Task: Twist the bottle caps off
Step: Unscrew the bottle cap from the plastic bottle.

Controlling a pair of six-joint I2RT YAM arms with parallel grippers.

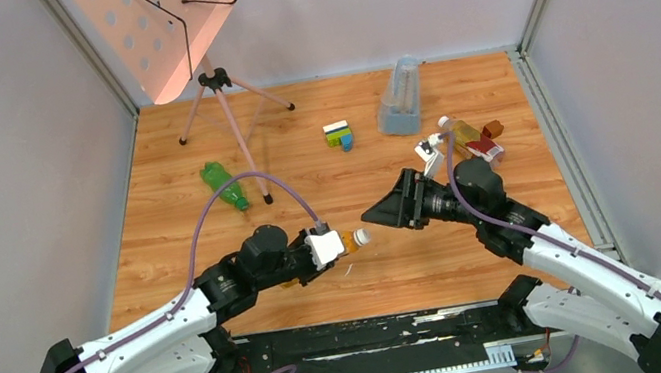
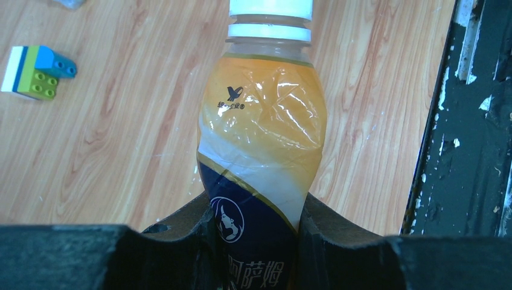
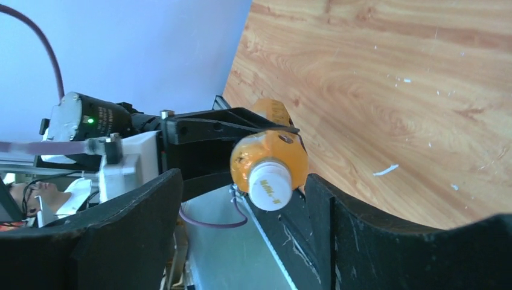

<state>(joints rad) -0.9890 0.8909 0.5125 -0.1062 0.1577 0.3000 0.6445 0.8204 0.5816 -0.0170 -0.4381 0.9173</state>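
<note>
My left gripper [image 1: 334,246] is shut on the body of an amber bottle [image 2: 262,133] with a yellow and dark blue label, holding it roughly level above the table. Its white cap [image 1: 361,237] points right, toward my right gripper [image 1: 375,211]. In the right wrist view that cap [image 3: 270,185] faces the camera just ahead of the open right gripper [image 3: 243,181], close to the right finger [image 3: 362,235] and well apart from the left one. A green bottle [image 1: 223,184] lies at mid-left. An amber bottle with a red label [image 1: 468,136] and a white cap [image 1: 443,122] lies at the right.
A tall clear bluish container [image 1: 401,97] stands at the back right, with a small reddish-brown block [image 1: 493,129] near the red-label bottle. Multicoloured toy bricks [image 1: 338,134] lie at the back centre. A tripod [image 1: 228,112] holding a pink perforated board stands at the back left.
</note>
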